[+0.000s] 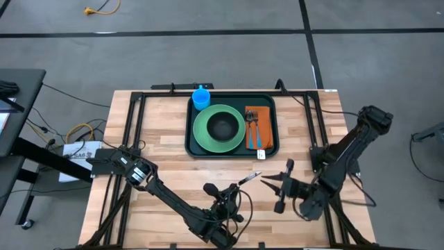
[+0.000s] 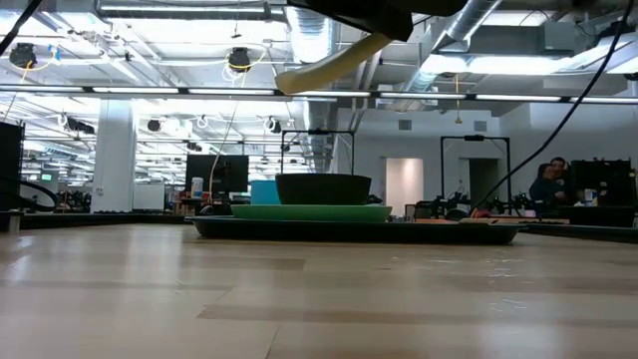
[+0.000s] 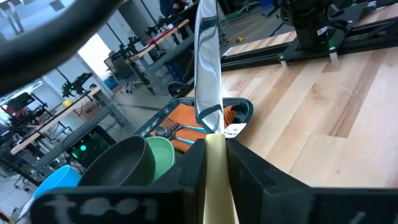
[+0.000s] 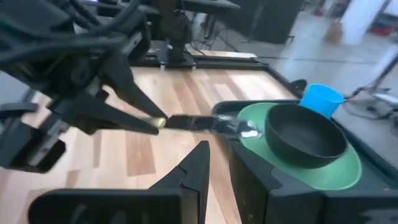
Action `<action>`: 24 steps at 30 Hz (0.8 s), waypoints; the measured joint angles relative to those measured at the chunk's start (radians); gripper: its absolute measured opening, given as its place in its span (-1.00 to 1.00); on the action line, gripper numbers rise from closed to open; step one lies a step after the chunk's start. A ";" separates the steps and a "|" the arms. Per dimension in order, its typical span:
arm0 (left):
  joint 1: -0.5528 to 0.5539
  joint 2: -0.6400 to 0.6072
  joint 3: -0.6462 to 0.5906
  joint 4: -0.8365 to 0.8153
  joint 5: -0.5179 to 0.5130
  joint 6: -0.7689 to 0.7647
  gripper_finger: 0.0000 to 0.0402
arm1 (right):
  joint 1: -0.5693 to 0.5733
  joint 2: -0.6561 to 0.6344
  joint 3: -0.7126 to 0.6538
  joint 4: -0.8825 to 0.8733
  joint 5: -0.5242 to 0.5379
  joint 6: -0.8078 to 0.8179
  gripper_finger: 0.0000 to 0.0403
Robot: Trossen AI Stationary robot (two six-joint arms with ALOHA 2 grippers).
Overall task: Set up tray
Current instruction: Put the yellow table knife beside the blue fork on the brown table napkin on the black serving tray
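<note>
Tray: the dark green tray point(image 1: 232, 149) lay flat at the far middle of the wooden table point(image 1: 173, 160), its long side running left to right across the table, parallel to the far edge.
On the tray: a round light-green plate point(image 1: 207, 132) sat left of the tray's centre with a dark bowl point(image 1: 223, 127) on it; a blue cup point(image 1: 200, 98) stood at the tray's far left corner; an orange napkin point(image 1: 266, 128) lay along the tray's right side, with a fork and spoon point(image 1: 253, 125) on top, pointing toward the tray's far and near edges.
Left gripper: the left gripper point(image 1: 236, 186) was near of the tray, above bare table, fingers clamped on the pale handle of a knife point(image 1: 251, 178); the blade pointed toward the tray's near right corner and stopped short of it.
Right gripper: the right gripper point(image 1: 269, 182) was also near of the tray, to the right of the knife tip, fingers close together with nothing between them, pointing toward the left gripper.
In the way: nothing lay on the table between the knife tip and the tray's near rim.
Beyond the tray: a person point(image 2: 549, 184) sat at a desk in the room behind.
</note>
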 joint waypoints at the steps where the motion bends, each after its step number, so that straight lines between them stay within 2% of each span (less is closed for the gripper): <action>1: 0.000 0.000 0.000 0.000 0.000 0.000 -0.82 | -0.010 -0.017 0.000 0.003 -0.025 -0.014 -0.72; 8: 0.000 0.000 0.000 0.000 0.000 0.000 -0.82 | -0.102 -0.124 0.000 -0.004 -0.289 -0.040 -0.65; 11: 0.000 0.000 0.000 0.000 0.003 0.000 -0.82 | -0.136 -0.152 0.000 -0.023 -0.386 -0.040 -0.51; 16: 0.000 -0.001 0.000 0.000 0.003 0.000 -0.82 | -0.155 -0.177 0.000 -0.125 -0.487 -0.038 -0.21; 20: 0.000 -0.001 0.000 0.000 0.004 0.001 -0.82 | -0.141 -0.180 0.000 -0.241 -0.516 0.022 -0.05; 24: 0.000 -0.001 0.000 0.000 0.004 0.005 -0.82 | -0.117 -0.178 -0.003 -0.297 -0.436 0.100 0.05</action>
